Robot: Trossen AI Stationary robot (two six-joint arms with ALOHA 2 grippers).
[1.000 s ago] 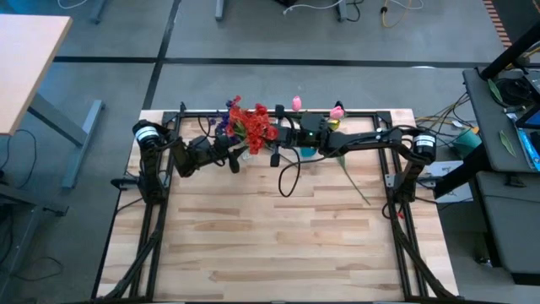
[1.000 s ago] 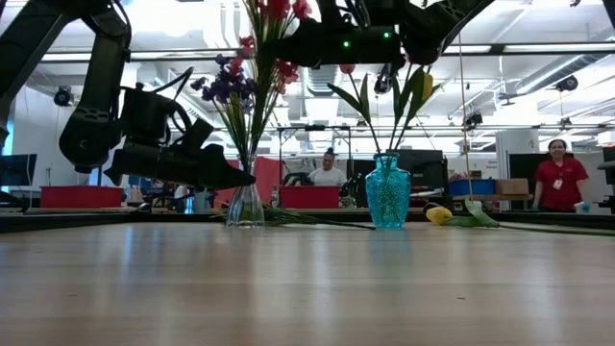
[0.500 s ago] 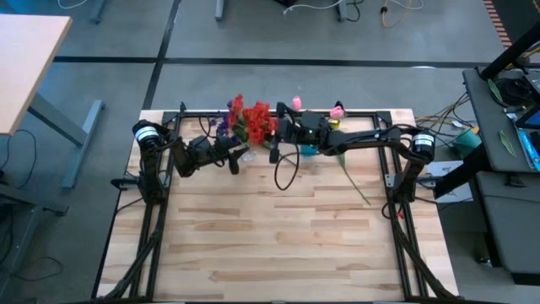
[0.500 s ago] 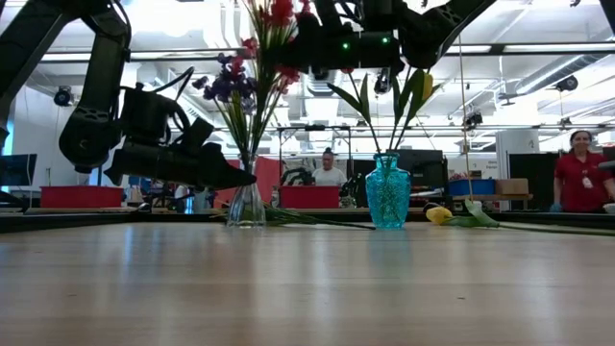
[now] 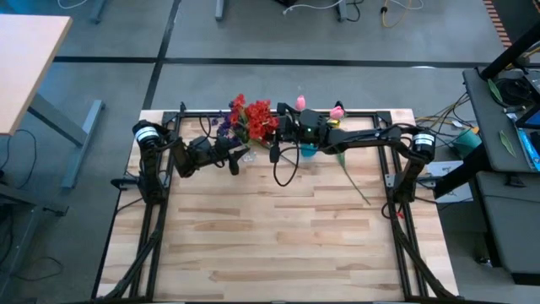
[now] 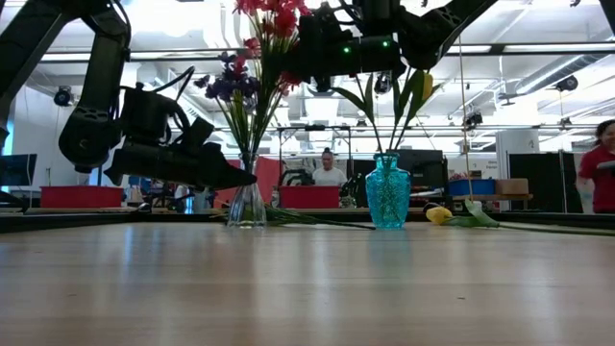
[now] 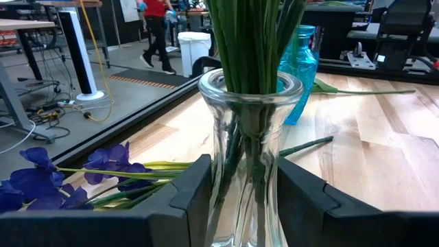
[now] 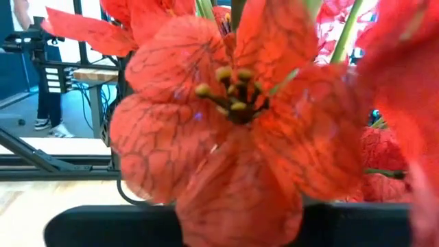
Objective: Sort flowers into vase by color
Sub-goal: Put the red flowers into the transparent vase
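- Between our left gripper's (image 7: 236, 199) fingers (image 7: 185, 199) stands the clear glass vase (image 7: 248, 158), its green stems (image 7: 250, 41) rising straight out of the neck; both fingers grip the glass.
- Beside those jaws, purple flowers (image 7: 48, 182) lie flat on the wooden table (image 7: 384, 137), and beyond the glass stands a teal vase (image 7: 302, 65).
- Directly ahead of our right gripper (image 5: 283, 128), red flowers (image 8: 233, 116) fill its wrist view; its jaws are closed.
- From above, the red cluster (image 5: 256, 121) sits just beside that gripper, over the clear vase, with pink tulip buds (image 5: 337, 111) near the teal one.
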